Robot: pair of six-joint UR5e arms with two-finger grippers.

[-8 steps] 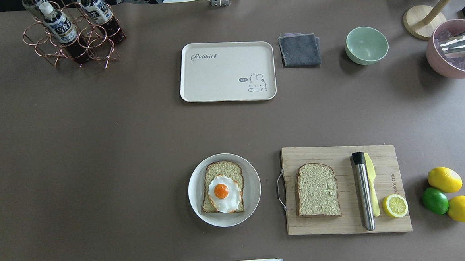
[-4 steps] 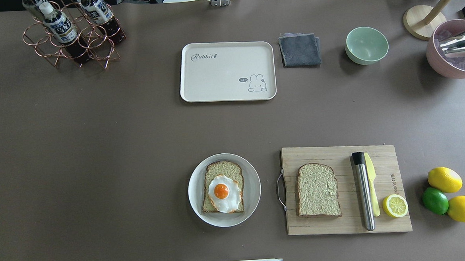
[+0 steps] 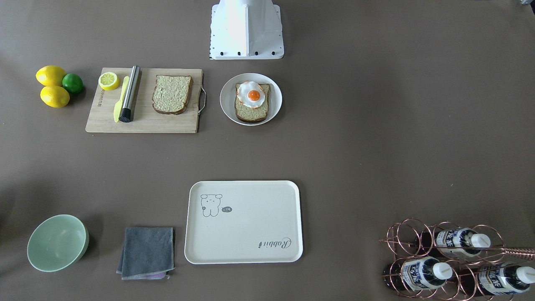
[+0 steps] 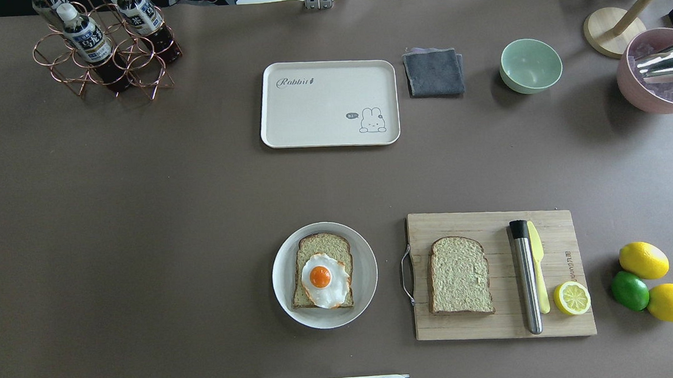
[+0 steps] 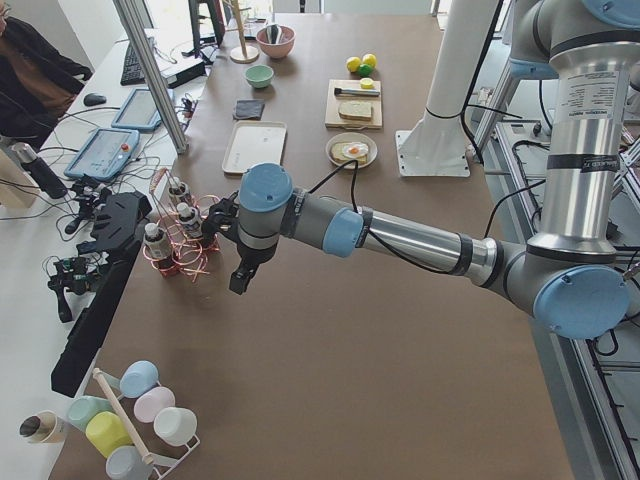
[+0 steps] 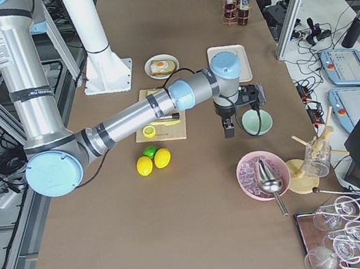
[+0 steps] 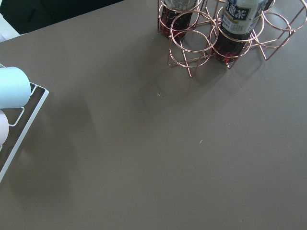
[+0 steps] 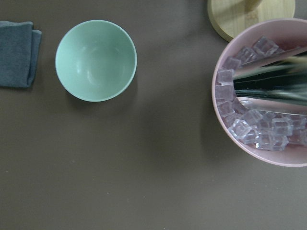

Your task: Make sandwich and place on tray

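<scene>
Pale bread slices (image 4: 459,274), two; one egg (image 4: 324,279); one tray (image 4: 328,103); left pincer (image 5: 238,286), right pincer (image 6: 229,132): openness indiscernible.

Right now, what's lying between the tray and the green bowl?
A folded grey cloth, touching neither the tray nor the green bowl; the overhead view shows it.

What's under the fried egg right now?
One bread slice, lying flat on the round white plate. The egg covers much of the slice, so that patch can't be seen.
</scene>
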